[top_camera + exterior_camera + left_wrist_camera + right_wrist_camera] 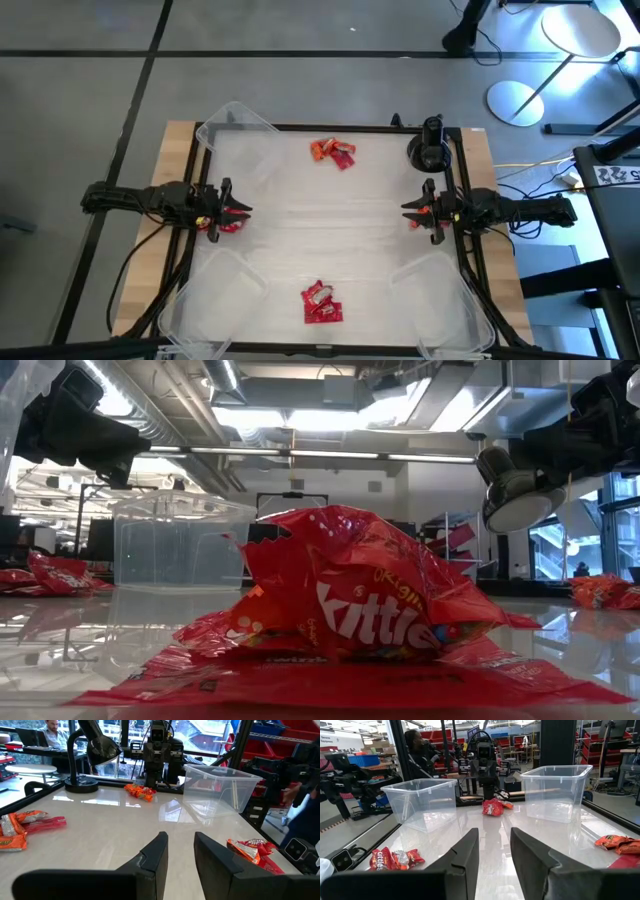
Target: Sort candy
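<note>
Crinkly candy on our glossy white desk (330,230)

Nearest the low camera we see a shiny red packet (360,610), lettering unreadable from above; left pincer (180,851) and right pincer (495,845) slightly spread, empty.

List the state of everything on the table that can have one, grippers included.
Left gripper: open, empty.
Right gripper: open, empty.
Clear plastic bins: upright, lidless, empty.
Red Skittles packets: crumpled, loose on the table, outside any bin.
Orange and red wrapped candy pile: loose on the table, outside any bin.
Black desk lamp: standing; lit or not, cannot tell.
</note>
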### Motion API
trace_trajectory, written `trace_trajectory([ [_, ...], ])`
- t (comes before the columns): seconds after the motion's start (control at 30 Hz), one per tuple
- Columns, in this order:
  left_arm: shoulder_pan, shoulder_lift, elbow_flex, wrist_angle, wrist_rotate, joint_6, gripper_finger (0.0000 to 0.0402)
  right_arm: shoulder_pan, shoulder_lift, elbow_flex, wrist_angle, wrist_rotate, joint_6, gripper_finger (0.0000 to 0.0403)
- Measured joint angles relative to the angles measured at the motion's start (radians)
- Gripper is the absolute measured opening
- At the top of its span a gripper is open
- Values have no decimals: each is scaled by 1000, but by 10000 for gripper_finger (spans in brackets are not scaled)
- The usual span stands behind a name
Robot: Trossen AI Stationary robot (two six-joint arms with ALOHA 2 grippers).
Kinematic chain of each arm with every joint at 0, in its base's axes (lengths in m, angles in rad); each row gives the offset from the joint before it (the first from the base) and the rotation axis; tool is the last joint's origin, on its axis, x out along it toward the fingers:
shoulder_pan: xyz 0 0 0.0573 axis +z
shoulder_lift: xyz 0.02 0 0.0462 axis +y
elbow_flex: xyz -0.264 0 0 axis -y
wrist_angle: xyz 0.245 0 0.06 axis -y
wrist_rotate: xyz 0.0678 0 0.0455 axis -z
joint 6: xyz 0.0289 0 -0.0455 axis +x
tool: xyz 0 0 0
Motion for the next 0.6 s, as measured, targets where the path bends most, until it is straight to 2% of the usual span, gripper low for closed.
trace_trajectory([
  [0.33, 0, 0, 0, 0, 0, 2, 86, 0, 0, 0, 0, 0, 0, 111],
  [0.6, 0, 0, 0, 0, -1, 173, 86, 0, 0, 0, 2, 0, 0, 111],
])
